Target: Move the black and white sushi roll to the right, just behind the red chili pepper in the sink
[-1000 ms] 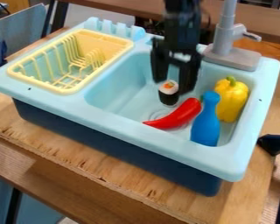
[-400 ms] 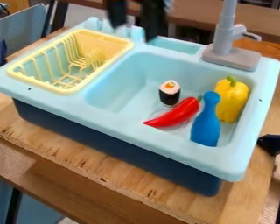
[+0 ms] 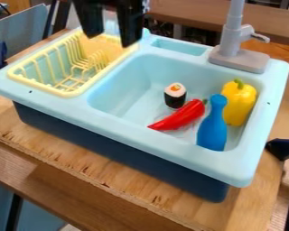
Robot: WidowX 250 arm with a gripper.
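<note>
A glossy curved red pepper [image 3: 179,116], a smooth blue bowling pin [image 3: 213,126], a lobed yellow pepper [image 3: 239,103] and a stubby black-and-white sushi roll [image 3: 174,95] lie right of centre in the pale-blue plastic sink [image 3: 123,128]. At the upper left of the frame, the black gripper [image 3: 115,38] hangs pointing down near the ribbed yellow rack [image 3: 67,94], its fingers spread and holding nothing.

Gripper [image 3: 112,41] — upper part beyond the top edge

You have a light-brown wooden table [image 3: 132,192] with knots in its grain and a rough, splintered front edge. Directly on it, set at a slant to you, sits the toy sink [image 3: 153,146], pale blue above a dark-blue base.
</note>
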